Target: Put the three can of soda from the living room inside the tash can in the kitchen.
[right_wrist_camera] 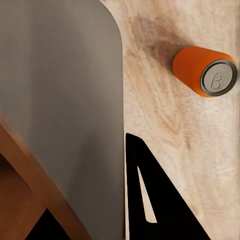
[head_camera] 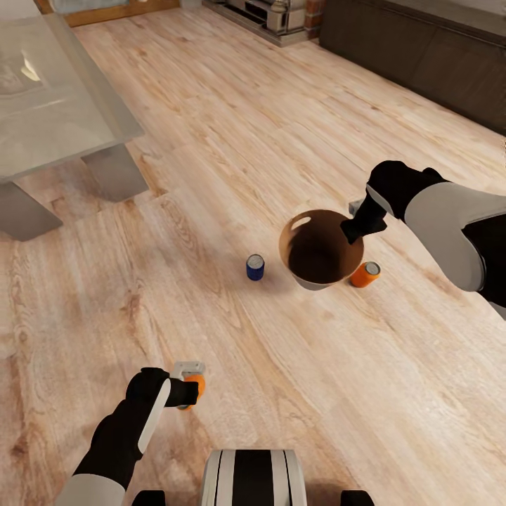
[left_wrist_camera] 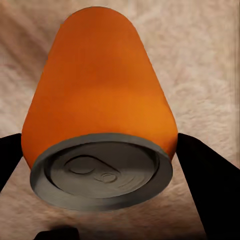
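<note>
My left gripper (head_camera: pixel 188 388) is low near my base, shut on an orange can of soda (head_camera: pixel 197 385). In the left wrist view that can (left_wrist_camera: pixel 100 110) sits between the black fingers (left_wrist_camera: pixel 210 190), silvery end toward the camera. My right gripper (head_camera: pixel 356 226) is shut on the rim of the tash can (head_camera: pixel 320 249), whose brown inside faces up. In the right wrist view one finger (right_wrist_camera: pixel 155 200) lies against the tash can's grey outer wall (right_wrist_camera: pixel 65 100). A blue can (head_camera: pixel 255 267) stands on the floor left of the tash can. Another orange can (head_camera: pixel 365 273) (right_wrist_camera: pixel 205 70) stands right of it.
A glass-topped coffee table (head_camera: pixel 63 105) with grey legs fills the back left. A fireplace base (head_camera: pixel 274 14) and a long dark cabinet (head_camera: pixel 422 49) line the far side. Wooden floor (head_camera: pixel 232 154) stretches between them. My base (head_camera: pixel 253 478) shows at the near edge.
</note>
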{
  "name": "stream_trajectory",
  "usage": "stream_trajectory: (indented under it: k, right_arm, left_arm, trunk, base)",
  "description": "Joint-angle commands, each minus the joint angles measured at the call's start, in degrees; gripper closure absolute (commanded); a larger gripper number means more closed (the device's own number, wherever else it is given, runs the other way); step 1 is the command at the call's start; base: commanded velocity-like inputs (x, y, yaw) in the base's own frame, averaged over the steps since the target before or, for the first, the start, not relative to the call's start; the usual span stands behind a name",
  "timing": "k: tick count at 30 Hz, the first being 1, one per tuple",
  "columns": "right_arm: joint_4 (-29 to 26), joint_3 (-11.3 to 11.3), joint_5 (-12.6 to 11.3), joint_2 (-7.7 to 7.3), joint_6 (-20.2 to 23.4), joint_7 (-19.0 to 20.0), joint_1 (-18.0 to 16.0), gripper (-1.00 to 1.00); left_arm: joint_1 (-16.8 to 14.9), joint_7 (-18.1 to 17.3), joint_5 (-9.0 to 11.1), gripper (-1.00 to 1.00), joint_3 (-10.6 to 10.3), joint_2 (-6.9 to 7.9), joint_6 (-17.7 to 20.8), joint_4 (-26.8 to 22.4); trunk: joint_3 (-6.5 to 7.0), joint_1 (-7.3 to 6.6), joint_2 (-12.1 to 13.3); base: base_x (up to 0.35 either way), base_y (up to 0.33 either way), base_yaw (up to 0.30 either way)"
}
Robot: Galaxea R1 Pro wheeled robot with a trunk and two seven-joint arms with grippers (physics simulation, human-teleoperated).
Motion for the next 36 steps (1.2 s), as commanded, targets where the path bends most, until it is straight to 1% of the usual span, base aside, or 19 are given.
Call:
stream_trajectory:
  k: [1,16,22,28,32,36]
  right_arm:
    - [0.0,-0.6,-0.8,-0.01,0.2,0.3,0.0,1.0]
    - [0.0,-0.8,-0.8,-0.07,0.2,0.2,0.6,1.0]
    - [0.0,-0.8,-0.8,-0.06,0.2,0.2,1.8,1.0]
    - [-0.1,-0.8,-0.8,0.07,0.2,0.3,3.8,1.0]
    - [0.0,-0.8,-0.8,0.29,0.2,0.3,4.3,1.0]
    - [0.0,-0.8,-0.8,0.18,0.2,0.3,4.4,1.0]
  left_arm:
    - [0.0,-0.1,-0.1,1.0,0.0,0.0,0.0,0.0]
    - [0.0,-0.3,-0.1,1.0,0.0,0.0,0.0,-0.2]
    - [0.0,-0.4,0.0,1.0,0.0,0.03,0.0,-0.3]
    - [0.0,-0.7,0.0,1.0,0.0,0.08,0.0,-0.4]
    - [0.0,-0.8,-0.1,1.0,0.0,0.09,0.0,-0.4]
    - [0.0,-0.9,-0.1,1.0,0.0,0.09,0.0,-0.4]
  trunk:
    - [0.23,-0.02,0.0]
    - [3.55,-0.41,0.2]
    - [4.88,-0.56,0.3]
    - [6.21,-0.72,0.4]
    - [7.1,-0.82,0.4]
    - [7.98,-0.92,0.5]
  base:
    - [0.0,0.0,0.0]
    - [0.0,0.0,0.0]
    - [0.0,0.0,0.0]
    - [0.0,0.0,0.0]
    - [0.0,0.0,0.0]
    - [0.0,0.0,0.0]
